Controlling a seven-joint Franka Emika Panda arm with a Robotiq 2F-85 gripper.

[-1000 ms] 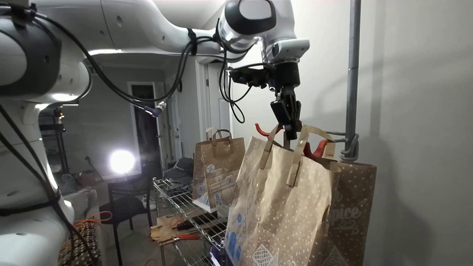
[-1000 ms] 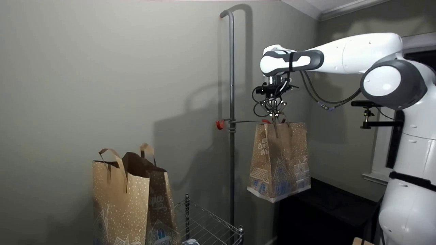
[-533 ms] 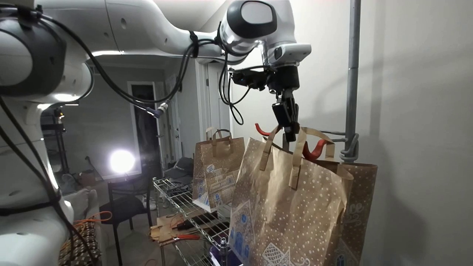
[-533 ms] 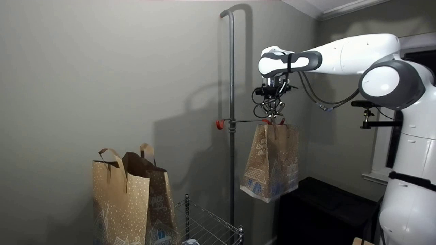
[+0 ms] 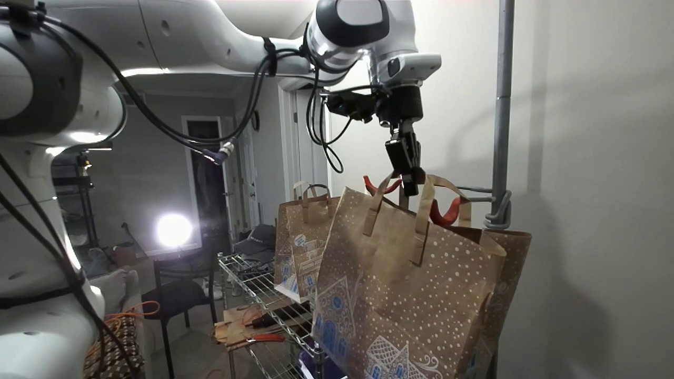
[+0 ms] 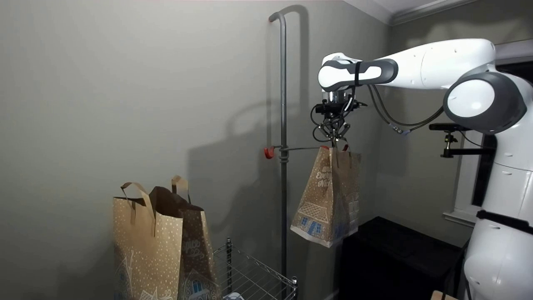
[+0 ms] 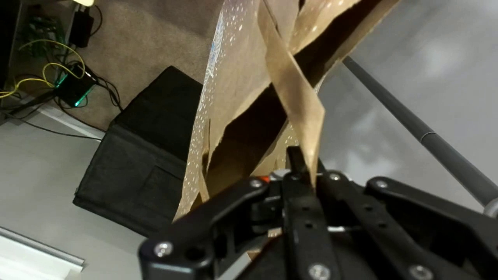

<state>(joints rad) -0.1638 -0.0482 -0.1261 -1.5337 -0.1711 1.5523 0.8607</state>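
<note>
My gripper (image 5: 409, 184) is shut on a handle of a brown paper bag (image 5: 410, 295) with white dots and printed houses. The gripper also shows in the other views (image 6: 334, 141) (image 7: 309, 159); in the wrist view the flat paper handle (image 7: 297, 97) passes between the fingers. The bag (image 6: 327, 196) hangs tilted below the gripper, its mouth open. A red-tipped hook (image 5: 446, 213) on a grey pole (image 5: 504, 105) is at the bag's mouth, close under the gripper. I cannot tell whether the handles rest on the hook.
A second paper bag (image 6: 150, 246) stands by a wire shelf (image 6: 254, 266); it also shows in an exterior view (image 5: 305, 247). Another red hook (image 6: 269, 152) is on the pole's far side. A black box (image 6: 395, 258) lies below the arm. The wall is close behind.
My gripper dips slightly, then rises again, still holding the handle. The bag swings and turns, its bottom moving toward the pole in an exterior view. The second bag stays still.
</note>
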